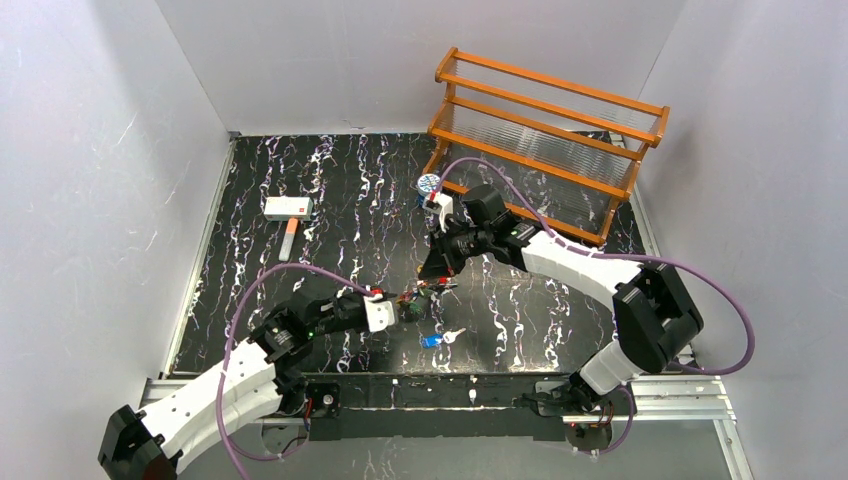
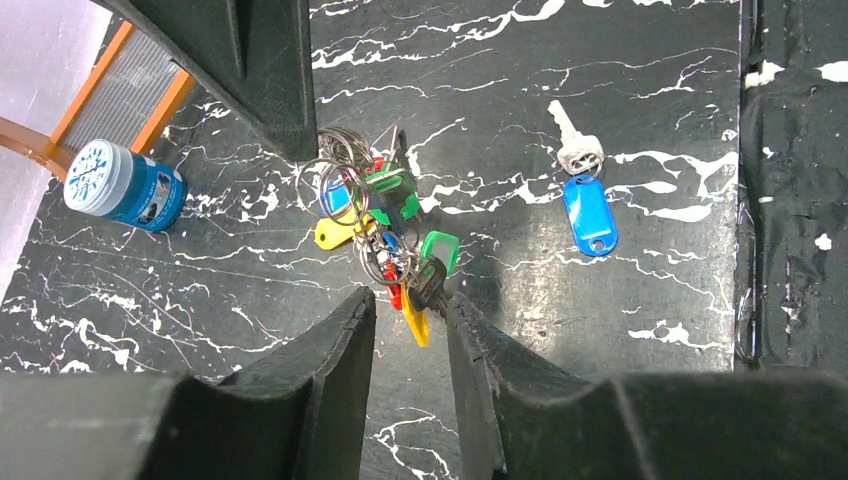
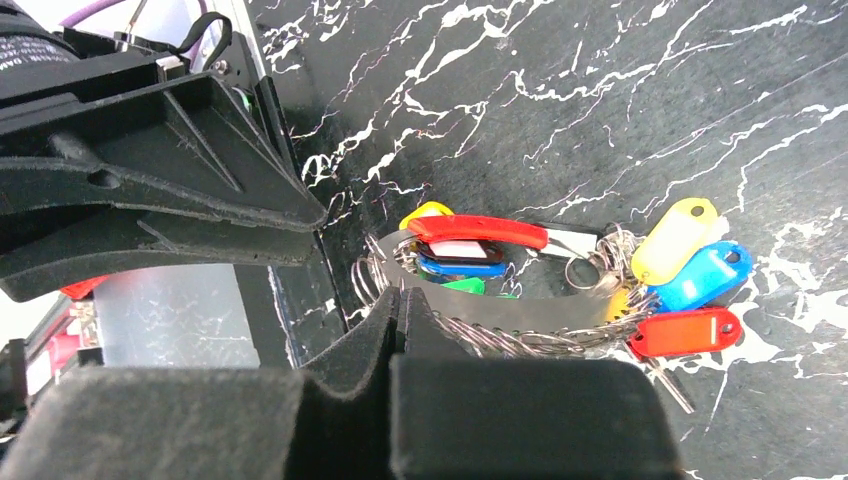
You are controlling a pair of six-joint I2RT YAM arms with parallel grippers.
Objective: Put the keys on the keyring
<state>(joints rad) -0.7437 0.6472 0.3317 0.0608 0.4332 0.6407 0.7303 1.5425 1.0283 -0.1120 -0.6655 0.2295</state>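
Note:
A bunch of keys [image 2: 385, 225] with green, yellow, red and blue tags hangs just above the marbled table [image 1: 330, 200]. They are threaded on the silvery keyring [image 3: 520, 312]. My right gripper [image 3: 402, 295] is shut on the keyring's edge and holds it up from above [image 1: 432, 272]. My left gripper [image 2: 410, 300] is open, right at the bunch's lower end. A yellow tag [image 2: 416, 322] dangles between its fingertips without being pinched. One silver key with a blue tag [image 2: 585, 195] lies loose on the table, in front of the bunch.
A small blue-and-white tin [image 1: 428, 184] stands near the orange rack [image 1: 545, 135] at the back right. A white block with an orange handle [image 1: 288, 215] lies at the back left. White walls close in both sides.

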